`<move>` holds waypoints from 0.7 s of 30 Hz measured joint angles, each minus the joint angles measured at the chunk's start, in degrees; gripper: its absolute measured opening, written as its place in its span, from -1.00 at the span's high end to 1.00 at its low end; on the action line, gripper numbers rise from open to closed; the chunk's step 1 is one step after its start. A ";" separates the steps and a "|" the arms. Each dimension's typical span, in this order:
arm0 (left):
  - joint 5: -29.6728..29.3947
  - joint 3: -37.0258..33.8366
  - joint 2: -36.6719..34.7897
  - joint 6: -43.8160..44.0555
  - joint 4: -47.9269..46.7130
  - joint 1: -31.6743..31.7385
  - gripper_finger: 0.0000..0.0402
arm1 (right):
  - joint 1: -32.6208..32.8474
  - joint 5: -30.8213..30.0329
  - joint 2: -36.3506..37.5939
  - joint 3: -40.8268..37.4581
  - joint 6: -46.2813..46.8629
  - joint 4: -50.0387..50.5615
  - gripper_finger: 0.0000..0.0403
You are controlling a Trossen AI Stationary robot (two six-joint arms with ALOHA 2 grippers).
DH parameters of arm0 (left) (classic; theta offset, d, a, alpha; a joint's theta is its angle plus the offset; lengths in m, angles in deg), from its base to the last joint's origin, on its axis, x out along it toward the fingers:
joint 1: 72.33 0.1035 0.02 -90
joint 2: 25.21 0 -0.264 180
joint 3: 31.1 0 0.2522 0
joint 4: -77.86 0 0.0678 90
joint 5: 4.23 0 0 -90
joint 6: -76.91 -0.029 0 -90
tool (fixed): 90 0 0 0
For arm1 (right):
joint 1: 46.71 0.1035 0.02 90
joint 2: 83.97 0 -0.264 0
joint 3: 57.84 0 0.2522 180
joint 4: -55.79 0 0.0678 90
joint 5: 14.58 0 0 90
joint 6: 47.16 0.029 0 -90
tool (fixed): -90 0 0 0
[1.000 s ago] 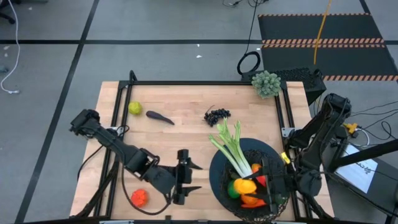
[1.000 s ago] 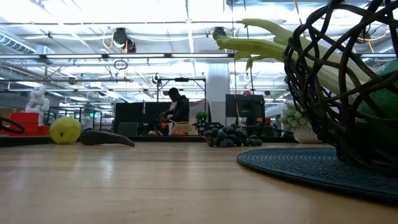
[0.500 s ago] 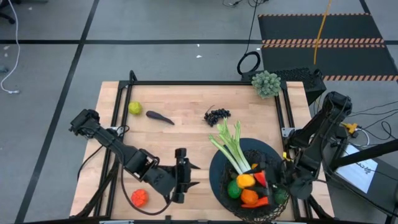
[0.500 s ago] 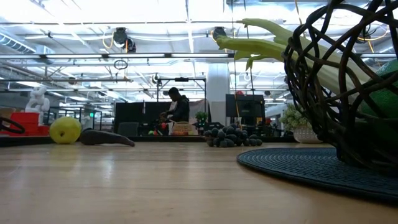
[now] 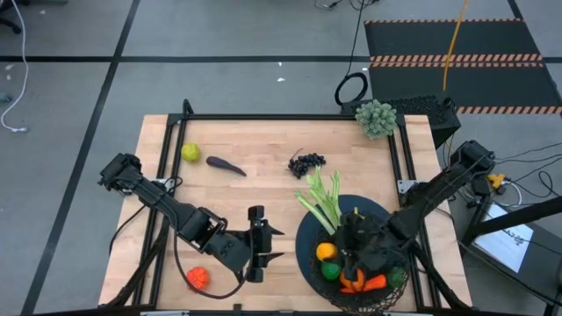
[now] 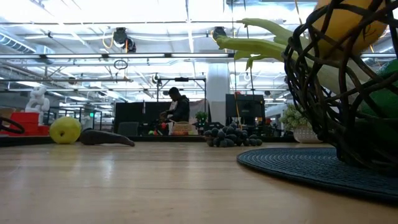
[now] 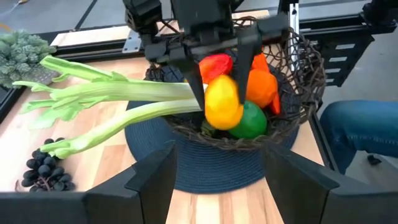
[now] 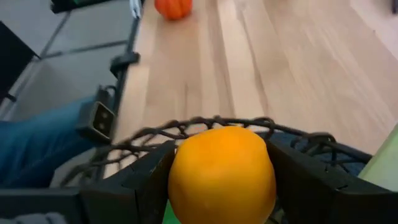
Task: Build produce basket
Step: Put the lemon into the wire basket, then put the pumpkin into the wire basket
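Note:
The basket (image 5: 386, 283), a black wire-mesh bowl on a dark round mat, stands near the table's front right and holds an orange (image 7: 261, 87), a green fruit (image 7: 249, 121) and red pieces. The celery (image 5: 323, 206) leans out over its far-left rim. My right gripper (image 5: 335, 251) is over the basket's left side, shut on a yellow lemon (image 7: 222, 102). My left gripper (image 5: 266, 246) hovers open left of the basket, with nothing between its fingers. Grapes (image 5: 306, 163), eggplant (image 5: 226, 165), a yellow-green fruit (image 5: 190, 152) and a red-orange pumpkin-like thing lie on the table. My right gripper pinches the lemon between its two fingers (image 7: 194, 78), one on each of its opposite sides (image 8: 180, 177). The fingers slant down from the table's right. The lemon (image 6: 348, 25) hangs at rim height over the basket's left side, above the other fruit.
A grey-green bumpy clump (image 5: 376, 118) sits at the table's far right corner. A black frame rail (image 5: 290, 118) runs along the far edge. Bare wood lies between the grapes and my left gripper. A person sits far off in the room behind (image 6: 177, 109).
My right gripper has swung from the basket's right side toward its left side with the lemon, sinking and rolling at the wrist. The lemon now shows inside the basket's top in the low view, where it did not before.

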 joint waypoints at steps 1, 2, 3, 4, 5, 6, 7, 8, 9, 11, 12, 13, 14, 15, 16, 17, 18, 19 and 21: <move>-0.03 0.00 0.00 0.00 0.00 0.02 -0.15 | -0.57 0.13 -0.56 0.01 -0.01 -0.04 -0.18; -0.04 0.00 0.00 0.00 0.00 0.03 -0.15 | -1.10 0.40 -1.01 0.01 -0.02 -0.08 -0.18; -0.04 0.00 0.00 -0.01 -0.02 0.01 -0.15 | -1.59 0.98 -1.51 0.01 -0.16 -0.10 -0.20; -0.02 0.01 0.02 -0.01 -0.02 0.01 -0.15 | -1.95 1.50 -1.92 0.01 -0.41 -0.04 -0.22; -0.02 0.01 0.02 -0.02 -0.02 0.00 -0.14 | -2.17 1.56 -2.31 0.01 -0.52 0.10 -0.25; -0.02 0.01 0.02 -0.02 -0.03 -0.04 -0.14 | -2.22 1.60 -2.53 0.01 -0.62 -0.01 -0.28; -0.01 0.00 0.01 -0.01 -0.04 -0.04 -0.14 | -2.22 1.59 -2.74 0.01 -0.68 -0.09 -0.32; 0.00 0.01 0.02 -0.02 -0.02 -0.04 -0.14 | -2.22 1.63 -2.87 0.01 -0.70 -0.05 -0.37; 0.00 0.01 0.02 -0.02 -0.04 -0.17 -0.14 | -2.18 1.64 -2.97 0.01 -0.79 0.16 -0.41; -0.01 0.01 0.02 -0.02 -0.06 -0.15 -0.14 | -2.17 1.65 -2.97 0.01 -0.80 0.47 -0.49; 0.00 0.01 0.02 0.04 -0.16 -0.16 -0.14 | -2.17 1.63 -2.90 0.01 -0.80 0.31 -0.52; 0.00 0.01 0.02 0.16 -0.39 -0.23 -0.14 | -2.15 1.65 -2.64 0.01 -0.80 0.39 -0.54; 0.00 0.00 0.02 0.44 -0.61 -0.25 -0.14 | -2.01 1.63 -2.31 0.01 -0.78 0.55 -0.55; 0.02 0.01 0.02 0.50 -0.71 -0.27 -0.14 | -1.82 1.61 -1.90 0.01 -0.64 0.43 -0.56; 0.04 0.00 0.04 0.50 -0.82 -0.44 -0.14 | -1.76 1.63 -1.43 0.01 -0.45 0.31 -0.56; 0.04 0.01 0.04 0.50 -1.03 -0.53 -0.14 | -1.67 1.65 -0.96 0.01 -0.34 0.33 -0.56; 0.04 0.01 0.04 0.52 -1.07 -0.66 -0.14 | -1.37 1.65 -0.44 0.01 -0.29 0.36 -0.55; 0.04 0.01 0.04 0.52 -1.08 -0.85 -0.14 | -0.95 1.65 0.20 0.01 -0.30 0.43 -0.54; 0.13 0.01 0.04 0.52 -1.15 -1.21 -0.14 | -0.17 1.61 1.39 0.01 -0.31 0.10 -0.51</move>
